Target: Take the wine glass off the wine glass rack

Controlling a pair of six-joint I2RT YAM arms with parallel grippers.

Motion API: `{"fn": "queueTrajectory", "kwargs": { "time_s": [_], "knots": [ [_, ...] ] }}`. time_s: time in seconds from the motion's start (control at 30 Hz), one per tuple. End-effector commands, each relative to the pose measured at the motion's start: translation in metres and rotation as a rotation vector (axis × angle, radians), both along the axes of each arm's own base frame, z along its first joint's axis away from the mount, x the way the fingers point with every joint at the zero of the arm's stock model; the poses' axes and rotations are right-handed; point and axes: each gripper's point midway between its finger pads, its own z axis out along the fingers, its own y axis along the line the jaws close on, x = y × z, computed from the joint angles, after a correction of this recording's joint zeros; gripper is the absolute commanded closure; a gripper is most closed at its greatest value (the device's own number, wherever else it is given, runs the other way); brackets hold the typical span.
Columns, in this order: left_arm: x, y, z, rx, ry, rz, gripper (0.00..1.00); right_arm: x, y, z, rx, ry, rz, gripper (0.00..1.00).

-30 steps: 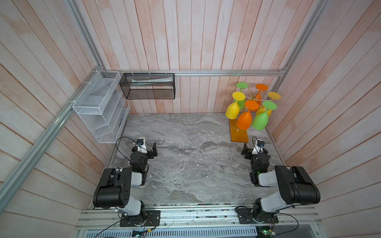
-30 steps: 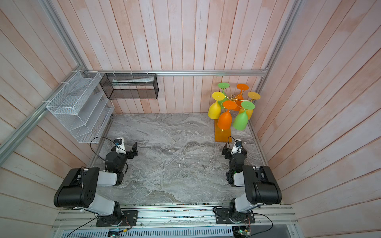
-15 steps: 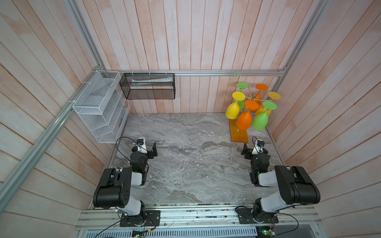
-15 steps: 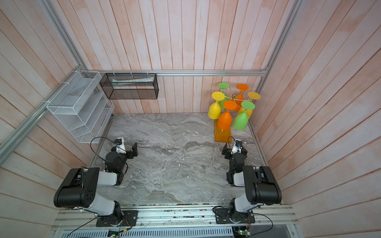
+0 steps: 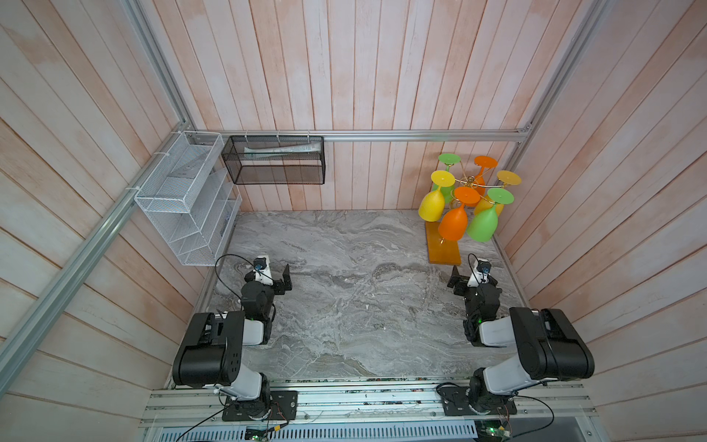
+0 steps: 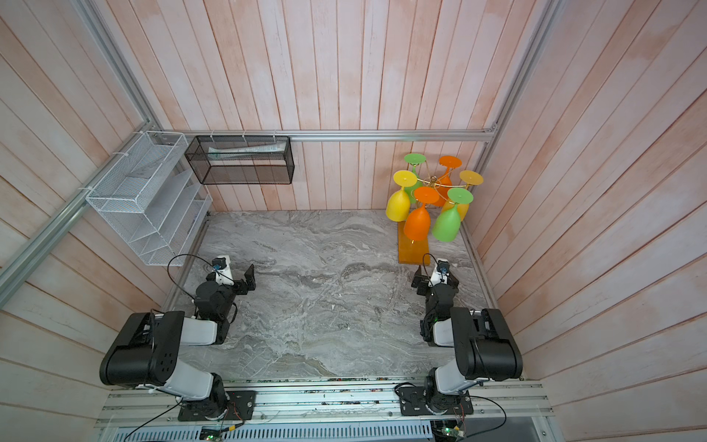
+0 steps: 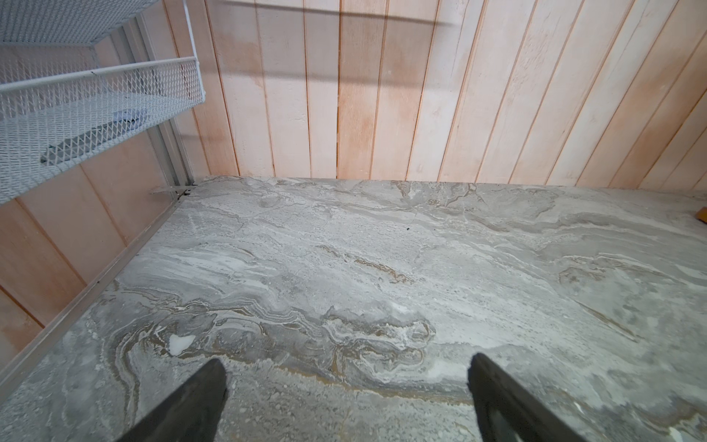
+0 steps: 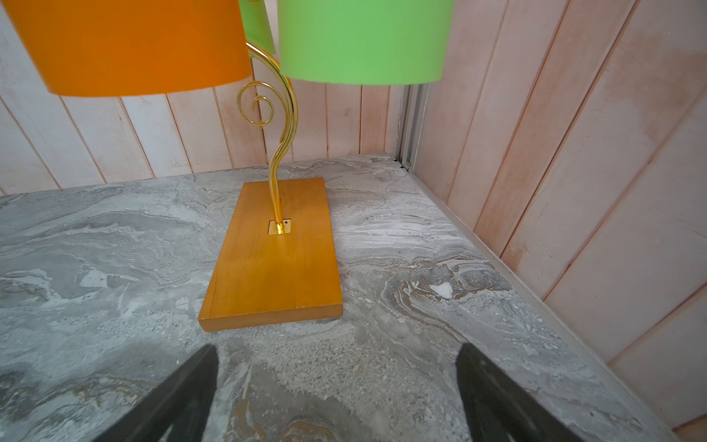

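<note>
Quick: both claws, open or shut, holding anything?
Left claw: open, holding nothing.
Right claw: open, holding nothing, facing the gold wire wine glass rack on its orange-brown wooden base.

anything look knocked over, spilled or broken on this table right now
Nothing stands out. The wine glass rack stands upright on its flat base in the far right corner. All six glasses hang upside down from its arms. The table shows no spill, and the left gripper and right gripper are open, clear of the rack.
</note>
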Motion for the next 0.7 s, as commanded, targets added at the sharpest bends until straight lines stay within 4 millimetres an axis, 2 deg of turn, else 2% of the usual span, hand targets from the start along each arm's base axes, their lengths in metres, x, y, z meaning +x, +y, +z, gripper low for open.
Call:
{"fn": "queueTrajectory", "kwargs": {
  "time_s": [0.0,0.07,0.17,0.27,0.43,0.53,0.67],
  "knots": [
    [0.001,0.0,0.003,-0.015,-0.011,-0.012,0.0,0.003,-0.002,0.008,0.004,-0.021,-0.005,0.02],
    [0.001,0.0,0.003,-0.014,-0.01,-0.012,0.0,0.003,-0.002,0.008,0.002,-0.021,-0.004,0.02],
    [0.0,0.0,0.003,-0.012,-0.012,-0.008,0.0,-0.001,0.009,0.011,-0.026,-0.038,0.04,0.02],
    [0.005,0.006,0.01,-0.016,0.005,0.039,0.0,-0.006,0.015,0.015,-0.064,-0.058,0.035,0.02],
    [0.009,0.01,0.016,-0.02,0.045,0.072,0.0,-0.019,0.016,0.033,-0.073,-0.121,0.011,0.02],
    [0.011,0.006,0.028,0.025,0.031,0.093,0.0,-0.015,0.028,0.039,-0.115,-0.08,0.022,0.02],
    [0.013,-0.007,0.062,0.049,-0.023,0.091,0.0,-0.023,0.042,0.05,-0.18,-0.1,0.002,0.02]
  ]
}}
